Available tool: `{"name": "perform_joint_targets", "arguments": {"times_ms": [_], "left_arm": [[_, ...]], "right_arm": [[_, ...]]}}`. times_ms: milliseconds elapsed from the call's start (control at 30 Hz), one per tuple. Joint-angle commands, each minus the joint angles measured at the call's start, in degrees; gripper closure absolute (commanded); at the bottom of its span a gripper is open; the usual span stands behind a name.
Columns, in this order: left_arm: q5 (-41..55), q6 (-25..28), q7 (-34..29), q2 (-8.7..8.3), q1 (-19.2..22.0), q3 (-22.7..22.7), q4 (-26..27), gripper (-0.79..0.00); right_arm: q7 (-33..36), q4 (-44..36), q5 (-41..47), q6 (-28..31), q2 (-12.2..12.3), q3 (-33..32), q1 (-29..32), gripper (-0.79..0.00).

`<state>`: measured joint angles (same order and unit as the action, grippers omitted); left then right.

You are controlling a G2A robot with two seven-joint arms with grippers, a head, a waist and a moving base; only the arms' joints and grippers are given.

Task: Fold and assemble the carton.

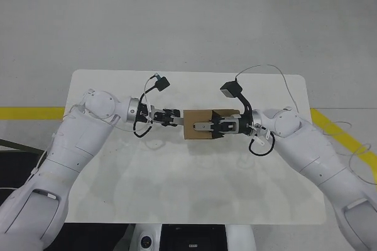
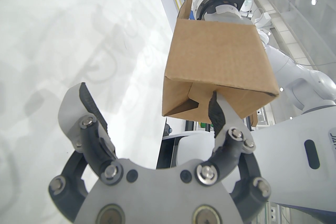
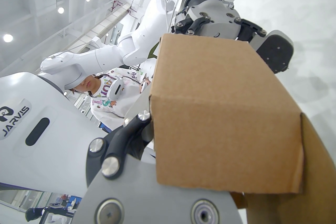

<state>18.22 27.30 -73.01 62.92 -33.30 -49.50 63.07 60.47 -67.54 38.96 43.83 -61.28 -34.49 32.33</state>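
A brown cardboard carton (image 1: 201, 124) is held above the middle of the white table, squared up into a box shape. My right gripper (image 1: 206, 125) is shut on it from the right, with one silver finger (image 3: 137, 108) lying along the carton (image 3: 223, 114) wall; the other finger is hidden. My left gripper (image 1: 174, 117) is at the carton's left end, open. In the left wrist view one dark fingertip (image 2: 214, 107) touches the folded end flaps of the carton (image 2: 218, 62), and the other fingertip (image 2: 88, 101) stands well clear to the side.
The white table (image 1: 176, 182) has free room on all sides of the carton. Thin cables loop from both wrists, one arching over the back right (image 1: 283, 78). A yellow floor line (image 1: 19, 113) runs past the table's ends.
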Motion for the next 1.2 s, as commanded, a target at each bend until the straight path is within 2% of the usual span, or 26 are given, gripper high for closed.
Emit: {"name": "perform_joint_targets", "arguments": {"times_ms": [0,867,1167], "left_arm": [[0.08,0.13,0.04,0.06,0.0,0.02,-0.36,-0.785],[2.8,0.7,-0.24,1.59,0.06,1.41,-2.67,-0.785],[5.09,2.82,-1.15,1.71,-0.63,0.65,-4.77,-0.785]], "right_arm": [[-0.08,0.08,0.19,0.08,-0.03,0.08,0.0,0.0],[-1.11,0.44,1.84,1.11,-0.13,0.8,0.34,0.0],[-1.39,0.89,2.31,1.39,-0.14,0.9,0.44,0.0]]}}
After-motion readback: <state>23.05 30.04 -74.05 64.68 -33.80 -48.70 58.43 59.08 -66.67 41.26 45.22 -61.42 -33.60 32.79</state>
